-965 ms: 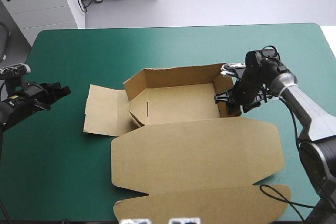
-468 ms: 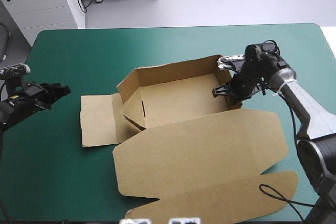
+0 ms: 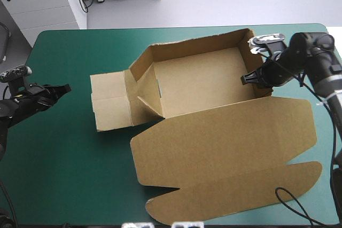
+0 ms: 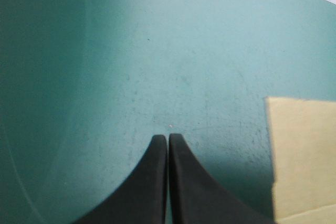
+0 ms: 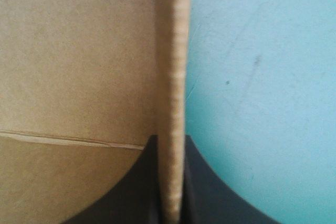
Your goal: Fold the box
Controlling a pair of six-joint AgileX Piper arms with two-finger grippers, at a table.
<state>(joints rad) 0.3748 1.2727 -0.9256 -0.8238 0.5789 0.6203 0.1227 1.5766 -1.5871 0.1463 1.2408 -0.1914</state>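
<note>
— What's under you?

— A teal-green bench (image 3: pixel 64 174), bare on my left side. Nearest me, the brown cardboard box (image 3: pixel 203 78) has its long lid panel (image 3: pixel 224 142) lying flat toward the near edge. Beyond that, the tray part sits right of the middle with its far wall up.

— And your claws?

— My right claw (image 3: pixel 255 80) is pinching the upright right-hand wall (image 5: pixel 176 51), with the board's edge between the fingers. My left claw (image 3: pixel 60 89) is pressed together on nothing, hovering well apart from the box, off its left end flaps (image 3: pixel 109 102).

— Which step is this?

— Raising the walls, I judge. The left end lies flat. Next, I reckon, my left claw must lift and tuck it while the right steadies the tray.
</note>
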